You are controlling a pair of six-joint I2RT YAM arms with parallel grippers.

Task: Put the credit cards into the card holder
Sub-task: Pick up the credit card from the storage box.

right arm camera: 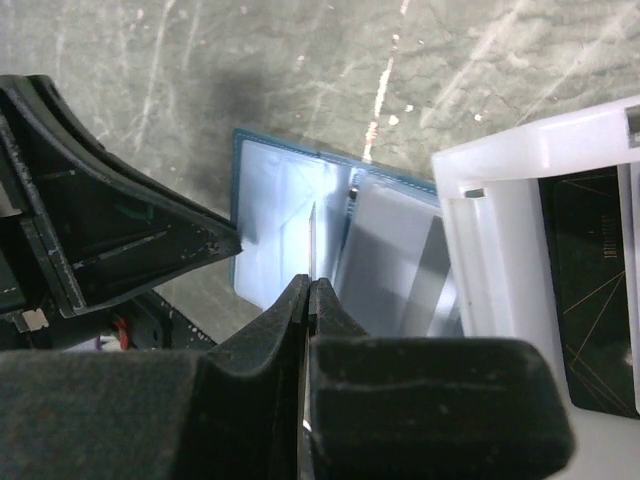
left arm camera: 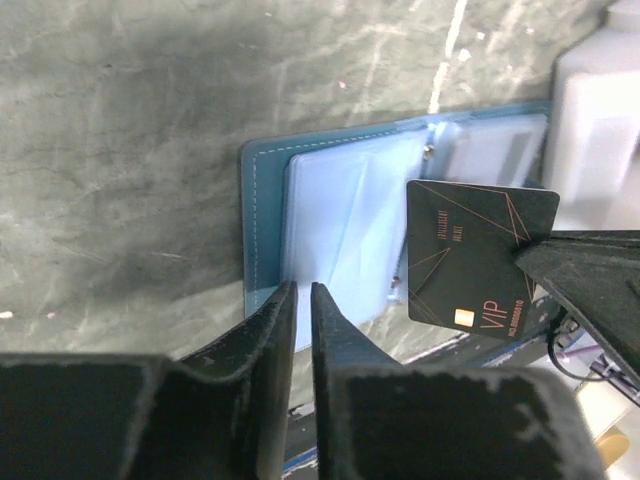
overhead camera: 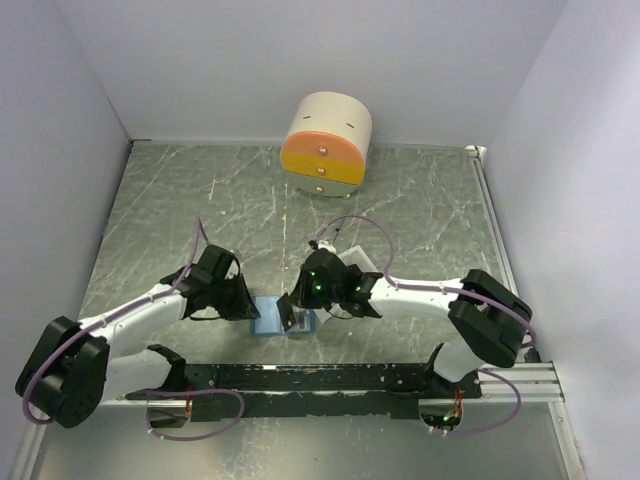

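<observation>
The counter point(overhead camera: 200, 200) is a grey-green, marbled sheet streaked with pale scratches. The light-blue card holder point(overhead camera: 268, 320) lies open and flat on it, inner slots facing up. A shallow white tray point(right arm camera: 530, 150) rests just beside the card holder on its right. The round cream drawer box point(overhead camera: 326, 143) stands well beyond the card holder, near the far wall.

Soft, even overhead light fills my top view; the counter point(overhead camera: 200, 200) shows faint sheen. In the wrist views a broad soft shadow crosses it, the left gripper point(left arm camera: 303, 292) and right gripper point(right arm camera: 308, 285) sit dark and blurred, while the credit card point(left arm camera: 470, 255) reads sharp.
</observation>
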